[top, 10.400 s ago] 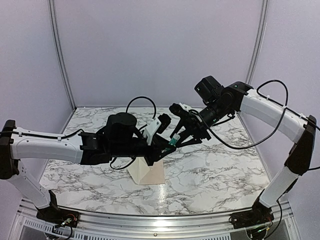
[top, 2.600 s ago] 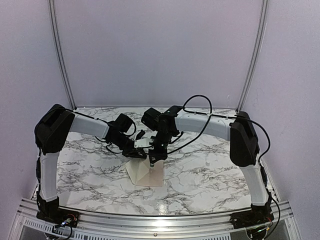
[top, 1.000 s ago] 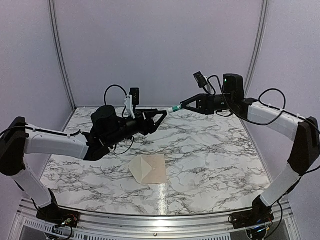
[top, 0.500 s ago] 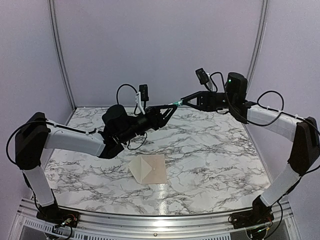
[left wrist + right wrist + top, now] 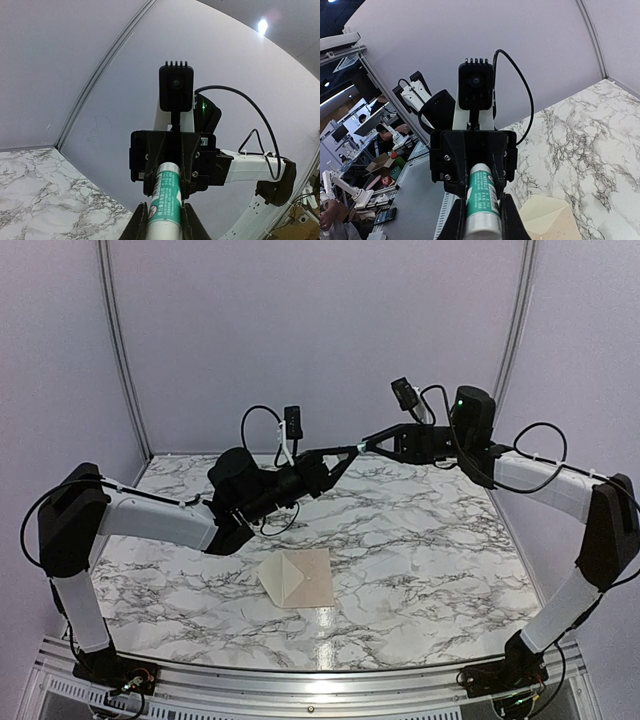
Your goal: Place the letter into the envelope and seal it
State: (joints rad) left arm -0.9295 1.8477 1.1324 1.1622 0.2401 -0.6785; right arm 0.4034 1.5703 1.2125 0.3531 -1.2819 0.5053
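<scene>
Marbled desk (image 5: 430,570) below, the left gripper (image 5: 338,456) and right gripper (image 5: 368,445) meet over its far edge, both clamped end-to-end on one glue stick (image 5: 352,450), while the envelope (image 5: 297,580) lies flat toward the near edge, slightly leftward.

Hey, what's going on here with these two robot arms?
Both arms are up in the air above the marble table. The left gripper and the right gripper meet tip to tip, each clamped on one end of a white-and-green tube, probably a glue stick. The cream envelope lies flat on the table below, with neither arm touching it. No separate letter shows, so it may already be inside.
</scene>
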